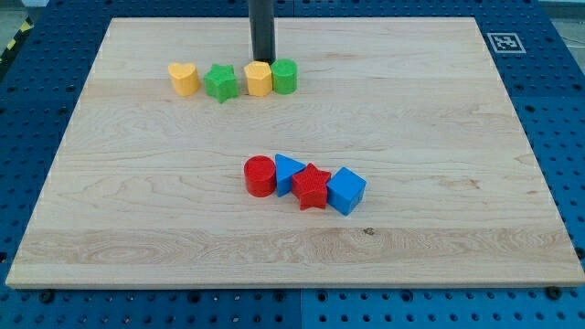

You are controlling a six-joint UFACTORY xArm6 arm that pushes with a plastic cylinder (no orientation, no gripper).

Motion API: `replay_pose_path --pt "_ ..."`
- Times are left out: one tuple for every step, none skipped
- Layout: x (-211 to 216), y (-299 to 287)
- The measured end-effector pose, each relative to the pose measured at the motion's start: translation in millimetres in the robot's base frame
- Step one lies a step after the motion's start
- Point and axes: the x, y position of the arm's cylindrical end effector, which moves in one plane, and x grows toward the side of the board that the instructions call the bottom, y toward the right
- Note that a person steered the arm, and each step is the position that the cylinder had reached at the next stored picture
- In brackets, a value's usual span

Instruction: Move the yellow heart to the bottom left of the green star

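The yellow heart point(184, 79) lies on the wooden board near the view's top left. The green star point(220, 82) sits just to its right, touching or nearly touching it. A yellow block of unclear shape point(259, 79) and a green round block point(284, 76) follow in the same row. My tip point(263, 60) stands just behind the yellow block and the green round block, at the row's right end, away from the heart.
A second cluster lies at the board's middle: a red cylinder point(260, 175), a blue triangle point(288, 171), a red star point(313, 186) and a blue cube point(345, 191). A marker tag point(504, 42) sits at the board's top right corner.
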Motion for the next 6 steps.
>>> replay_pose_path --pt "-1 -47" --pt "-1 -98" --pt "5 -115" --pt "45 -104" --pt "83 -69" --pt "90 -24"
